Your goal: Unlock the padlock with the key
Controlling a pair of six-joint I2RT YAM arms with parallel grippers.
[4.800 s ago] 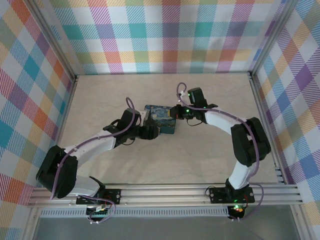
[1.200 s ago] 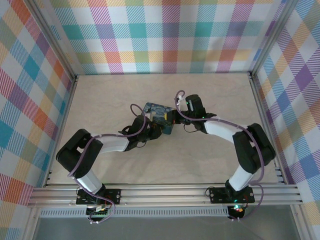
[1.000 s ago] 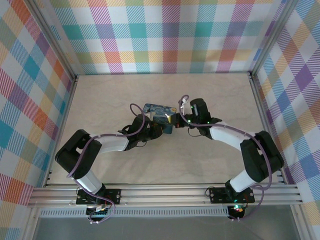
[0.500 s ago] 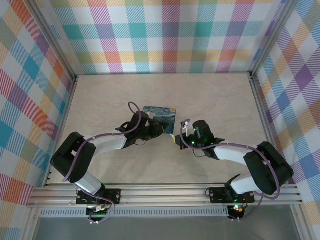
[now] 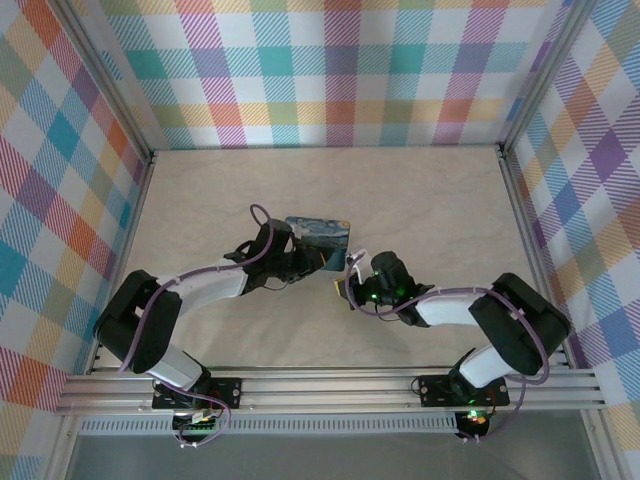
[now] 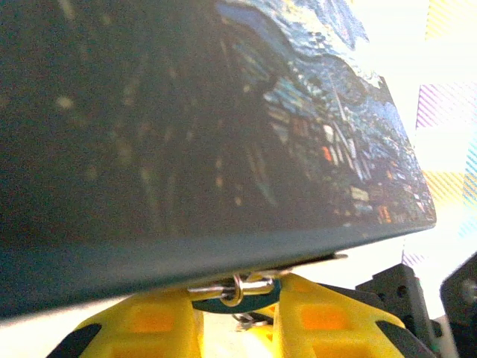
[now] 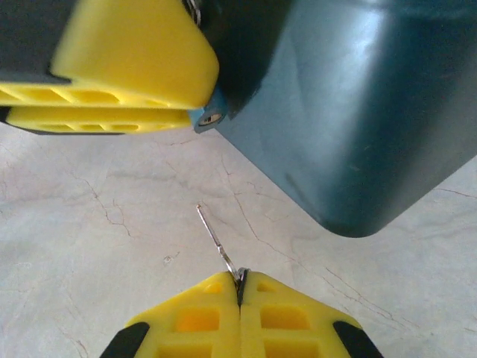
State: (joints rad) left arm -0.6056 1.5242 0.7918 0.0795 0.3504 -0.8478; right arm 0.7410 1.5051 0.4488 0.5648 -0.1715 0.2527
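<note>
Marbled pale table (image 7: 82, 239), bearing the tin. Painted tin (image 5: 320, 233), blue with yellow swirls, standing directly beyond and above the left gripper (image 6: 235, 298), its dark underside overhanging those yellow fingers (image 6: 156, 322); the same tin lay beyond and to the left of the right gripper (image 7: 240, 282), well clear of its tips. Left gripper clamped on the padlock (image 7: 208, 118), the small blue body pinched between the fingertips, the thin silvery shackle showing above them against the tin's lower edge. Right gripper pressed tight together on the key (image 7: 215, 237), the pale blade jutting forward from the tips over the table, angled toward the padlock's keyhole face and apart from it.
</note>
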